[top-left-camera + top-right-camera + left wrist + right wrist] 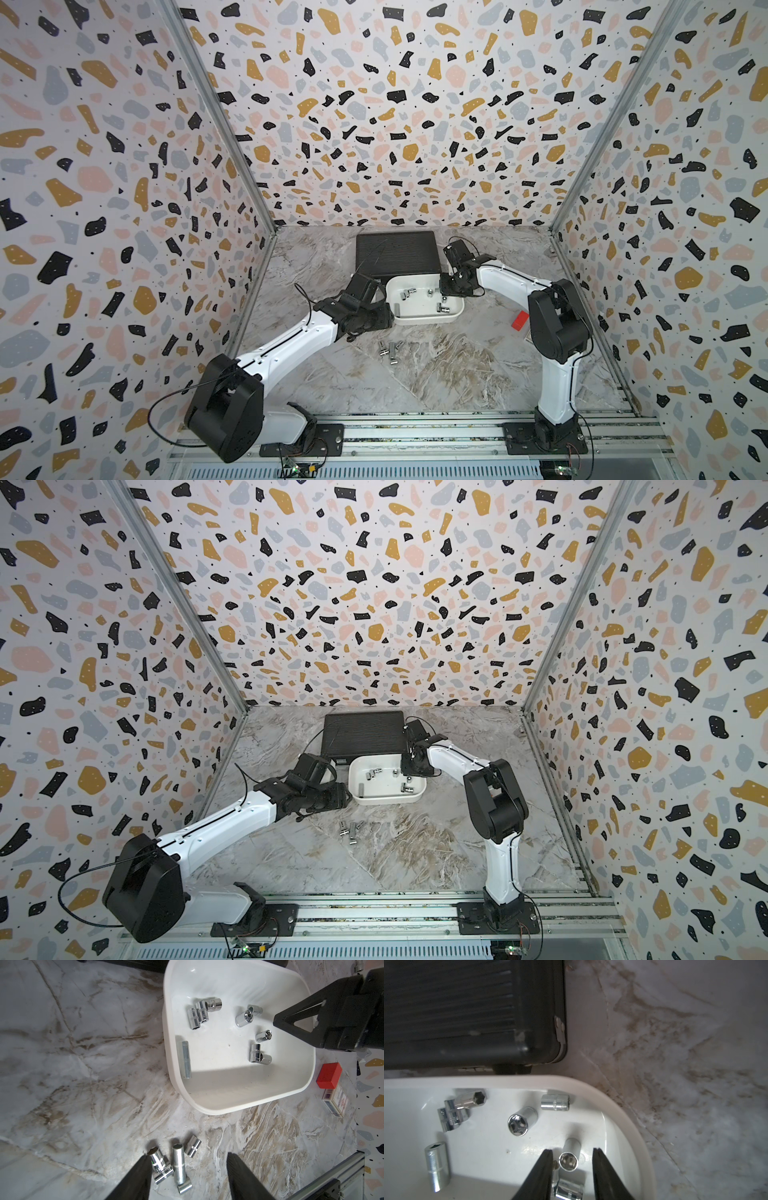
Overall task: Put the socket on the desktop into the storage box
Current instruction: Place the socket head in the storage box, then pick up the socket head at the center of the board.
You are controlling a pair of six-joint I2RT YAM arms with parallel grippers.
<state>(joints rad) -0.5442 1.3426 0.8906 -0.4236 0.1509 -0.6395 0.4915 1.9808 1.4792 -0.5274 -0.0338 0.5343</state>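
Left wrist view: left hand [187, 1155] open, sockets [179, 1164] just ahead of it; likely slick, hard steel, so pinch across the barrel.

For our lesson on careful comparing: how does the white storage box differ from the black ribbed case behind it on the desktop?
Colour: the storage box is white, the case black. Surface: the storage box has smooth walls, while the case has a ribbed top. State: the storage box is open-topped with sockets lying inside, while the case is closed. Both are rectangular with rounded corners and rest on the desktop.
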